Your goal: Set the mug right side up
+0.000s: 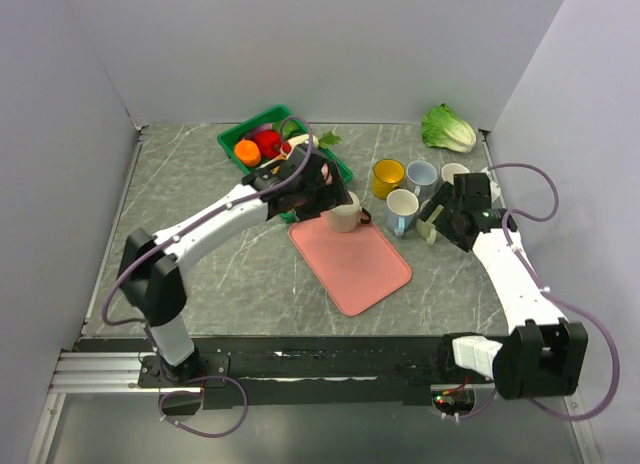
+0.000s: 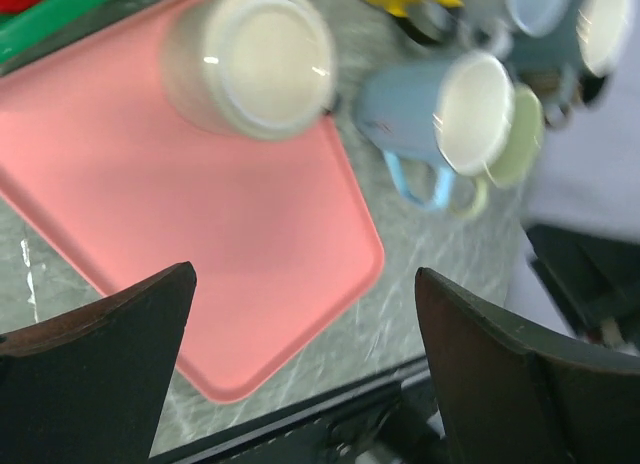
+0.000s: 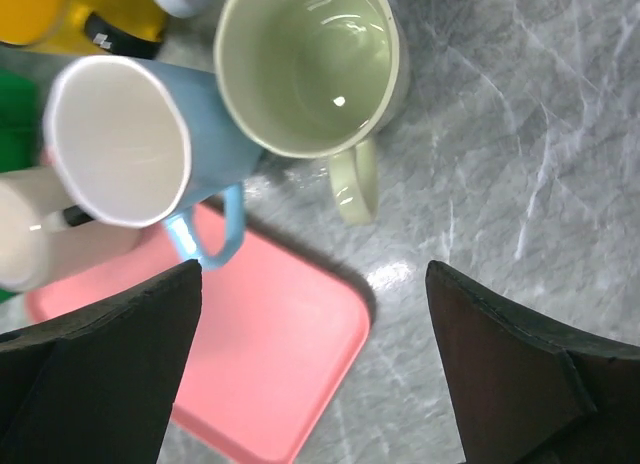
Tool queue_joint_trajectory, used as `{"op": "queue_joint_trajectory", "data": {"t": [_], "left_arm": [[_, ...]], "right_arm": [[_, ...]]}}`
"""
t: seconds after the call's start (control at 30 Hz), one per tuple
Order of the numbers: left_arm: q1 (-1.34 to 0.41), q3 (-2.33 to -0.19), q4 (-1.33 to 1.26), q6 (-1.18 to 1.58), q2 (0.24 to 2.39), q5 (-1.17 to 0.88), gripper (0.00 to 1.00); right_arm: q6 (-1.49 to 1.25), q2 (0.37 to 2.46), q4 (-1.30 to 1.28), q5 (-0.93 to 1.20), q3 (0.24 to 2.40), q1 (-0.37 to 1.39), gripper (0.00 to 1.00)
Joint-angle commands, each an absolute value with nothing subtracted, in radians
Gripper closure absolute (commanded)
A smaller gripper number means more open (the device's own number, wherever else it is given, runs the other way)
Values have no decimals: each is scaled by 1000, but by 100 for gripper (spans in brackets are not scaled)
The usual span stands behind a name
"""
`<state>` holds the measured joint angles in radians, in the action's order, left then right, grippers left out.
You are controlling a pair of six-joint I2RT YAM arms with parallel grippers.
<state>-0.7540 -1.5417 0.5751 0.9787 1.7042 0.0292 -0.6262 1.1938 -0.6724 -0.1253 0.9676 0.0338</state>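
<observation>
Left pincer (image 2: 303,276) wide, empty, over pink tray (image 2: 200,214). Cream mug (image 2: 250,62) sits base-up at tray's 12 o'clock end; looks staged for a side grasp. Right pincer (image 3: 312,272) wide, empty, over green mug (image 3: 305,64), likely just keeping clear.

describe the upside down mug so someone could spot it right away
Find the pink tray in the middle of the table. On its far corner sits a cream mug. Unlike the blue mug and yellow mug off the tray to its right, which stand mouth up, it shows its flat base.
</observation>
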Motion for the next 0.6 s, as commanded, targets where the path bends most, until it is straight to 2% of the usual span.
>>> {"op": "queue_joint_trajectory", "data": {"t": [0.0,0.13,0.3,0.43,0.57], "left_arm": [[-753,-1655,710,1208,1778,187,4],[-773,-1718,744,1392,1857,276,4],[-825,-1929,921,1564,1989,388,3],[-850,-2121,1012,1670,2136,376,3],[-868,-2163,1040,1744,2194,391,1]], "right_arm": [[-678,1125,-748,-130,1025,26,2],[-687,1051,-787,-130,1032,28,2],[-684,925,-813,-103,1000,26,2],[-742,840,-877,-48,976,29,4],[-762,753,-873,-6,931,26,7]]}}
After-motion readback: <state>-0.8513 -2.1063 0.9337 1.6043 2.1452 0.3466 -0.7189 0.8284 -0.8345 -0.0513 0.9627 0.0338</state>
